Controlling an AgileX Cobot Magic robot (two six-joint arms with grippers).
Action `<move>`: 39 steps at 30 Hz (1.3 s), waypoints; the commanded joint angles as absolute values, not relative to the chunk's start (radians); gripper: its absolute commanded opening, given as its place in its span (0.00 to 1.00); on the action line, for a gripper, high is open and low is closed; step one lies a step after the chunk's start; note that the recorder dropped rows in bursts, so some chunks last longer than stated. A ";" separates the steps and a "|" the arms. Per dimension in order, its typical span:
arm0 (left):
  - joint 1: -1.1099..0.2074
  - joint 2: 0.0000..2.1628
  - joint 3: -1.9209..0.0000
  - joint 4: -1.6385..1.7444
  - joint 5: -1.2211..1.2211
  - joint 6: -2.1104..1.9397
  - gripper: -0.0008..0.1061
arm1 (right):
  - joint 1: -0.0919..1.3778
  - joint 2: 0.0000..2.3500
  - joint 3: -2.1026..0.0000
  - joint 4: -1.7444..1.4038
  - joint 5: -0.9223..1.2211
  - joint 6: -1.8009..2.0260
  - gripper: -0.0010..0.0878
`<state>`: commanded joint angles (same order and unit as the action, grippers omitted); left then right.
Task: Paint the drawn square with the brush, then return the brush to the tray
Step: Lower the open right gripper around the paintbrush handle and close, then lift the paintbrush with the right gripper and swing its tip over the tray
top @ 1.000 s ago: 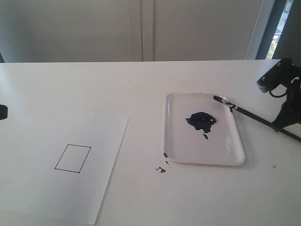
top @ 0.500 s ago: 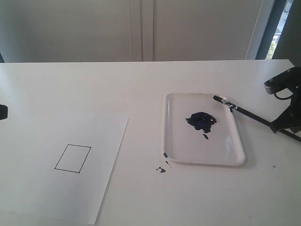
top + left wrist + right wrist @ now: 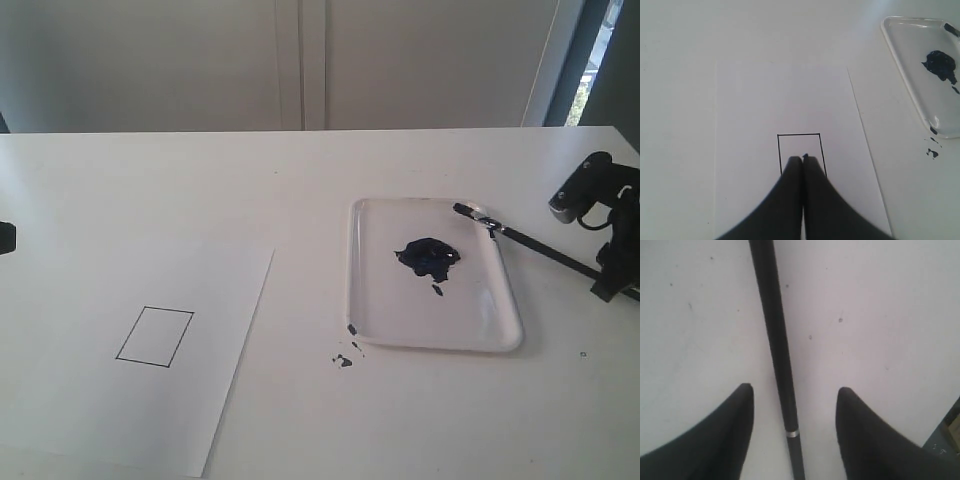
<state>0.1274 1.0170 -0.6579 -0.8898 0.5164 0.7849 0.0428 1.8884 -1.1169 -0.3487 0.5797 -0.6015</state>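
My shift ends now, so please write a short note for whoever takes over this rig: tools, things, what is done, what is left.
Left tool: shut, empty, pointing toward the drawn square.
Right tool: open, astride the brush handle, not gripping it.
Brush: tip on the tray corner, handle out on the table.
Done: nothing; the square is blank.
Left: grip brush, load from the paint blob, paint square, return brush to tray.
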 joint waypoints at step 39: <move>0.127 1.017 -0.658 -0.890 0.515 0.785 0.01 | 0.039 2.060 -1.144 -0.388 0.540 -0.471 0.01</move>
<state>0.1274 1.0170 -0.6579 -0.8898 0.5148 0.7849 0.0392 2.0596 -1.1436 -0.3876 0.5397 -0.4706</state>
